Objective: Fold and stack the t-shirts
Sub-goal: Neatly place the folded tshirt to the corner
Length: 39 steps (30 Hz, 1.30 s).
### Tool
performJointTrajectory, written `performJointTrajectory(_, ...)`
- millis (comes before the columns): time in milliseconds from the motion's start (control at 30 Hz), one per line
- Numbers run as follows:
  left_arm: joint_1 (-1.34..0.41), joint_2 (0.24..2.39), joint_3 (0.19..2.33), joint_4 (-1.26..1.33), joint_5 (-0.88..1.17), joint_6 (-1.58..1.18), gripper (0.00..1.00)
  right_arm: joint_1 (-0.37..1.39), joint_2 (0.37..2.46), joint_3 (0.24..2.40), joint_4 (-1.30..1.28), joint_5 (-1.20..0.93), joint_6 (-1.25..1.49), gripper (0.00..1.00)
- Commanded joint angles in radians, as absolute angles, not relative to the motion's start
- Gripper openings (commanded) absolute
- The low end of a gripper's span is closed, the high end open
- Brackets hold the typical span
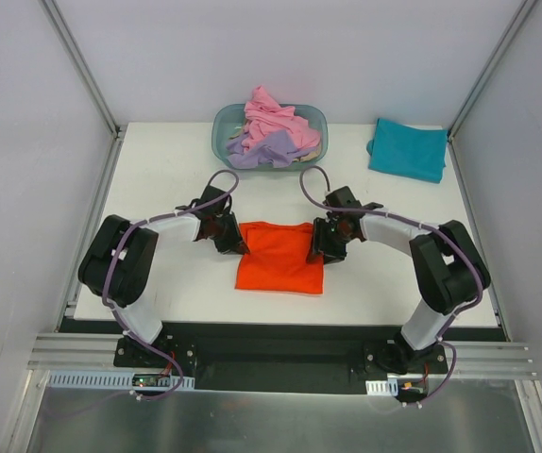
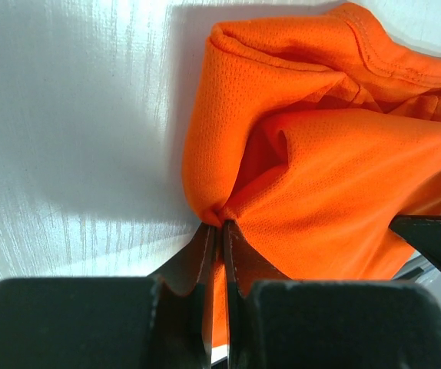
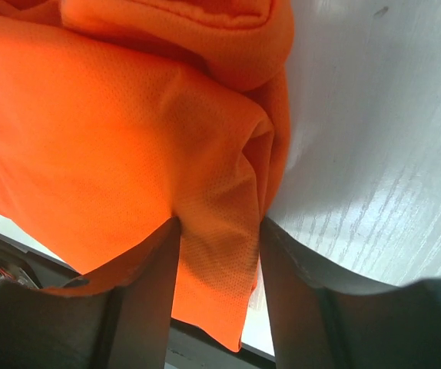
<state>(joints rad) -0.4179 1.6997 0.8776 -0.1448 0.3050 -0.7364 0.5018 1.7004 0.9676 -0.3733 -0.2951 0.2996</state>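
**Orange shirt pinched at left edge, right hand closing**

Orange shirt lies mid-counter, partly folded, squarely between the two hands. Its body spreads from them toward the arm bases. The far edge runs left to right.

- Left hand: pinched tight on the left edge.
- Right hand: closing on a thicker bunch at the right edge, jaws still apart.

Both arms reach inward, elbows out, equally near. Teal shirt lies folded, far right.
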Motion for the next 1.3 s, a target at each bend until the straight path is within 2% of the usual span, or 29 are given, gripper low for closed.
performJointTrajectory(0,-0.422,1.684,0.847,-0.225,0.238,-0.735,0.01,0.528,1.749,1.008,-0.362,-0.293,0.275,0.43)
performJointTrajectory(167,-0.422,1.649,0.861,-0.225,0.238,-0.707,0.10,0.535,1.790,1.052,-0.361,-0.285,0.256,0.33)
performJointTrajectory(233,-0.422,1.640,0.867,-0.225,0.250,-0.701,0.19,0.537,1.798,1.071,-0.359,-0.279,0.250,0.24)
performJointTrajectory(300,-0.420,1.609,0.868,-0.224,0.242,-0.695,0.20,0.537,1.795,1.091,-0.376,-0.237,0.247,0.16)
performJointTrajectory(367,-0.420,1.553,0.865,-0.227,0.223,-0.692,0.46,0.537,1.792,1.111,-0.397,-0.168,0.229,0.09)
performJointTrajectory(400,-0.419,1.533,0.864,-0.227,0.216,-0.687,0.49,0.535,1.784,1.133,-0.414,-0.147,0.221,0.04)
performJointTrajectory(433,-0.416,1.511,0.867,-0.227,0.207,-0.681,0.59,0.534,1.776,1.146,-0.420,-0.129,0.210,0.02)
performJointTrajectory(533,-0.393,1.418,0.873,-0.239,0.192,-0.658,0.81,0.529,1.755,1.207,-0.457,-0.026,0.155,0.01)
performJointTrajectory(567,-0.388,1.369,0.873,-0.242,0.181,-0.646,0.95,0.526,1.749,1.225,-0.471,0.054,0.115,0.01)
performJointTrajectory(600,-0.382,1.342,0.871,-0.248,0.170,-0.638,0.99,0.520,1.752,1.245,-0.509,0.095,0.095,0.01)
performJointTrajectory(767,-0.321,1.194,0.853,-0.273,0.120,-0.603,0.99,0.443,1.785,1.429,-0.617,0.296,-0.021,0.01)
performJointTrajectory(933,-0.242,1.120,0.844,-0.334,0.077,-0.575,0.99,0.351,1.833,1.549,-0.638,0.370,-0.144,0.01)
performJointTrajectory(1267,-0.204,1.098,0.865,-0.390,-0.017,-0.549,0.99,0.221,2.061,1.879,-0.637,0.512,-0.353,0.01)
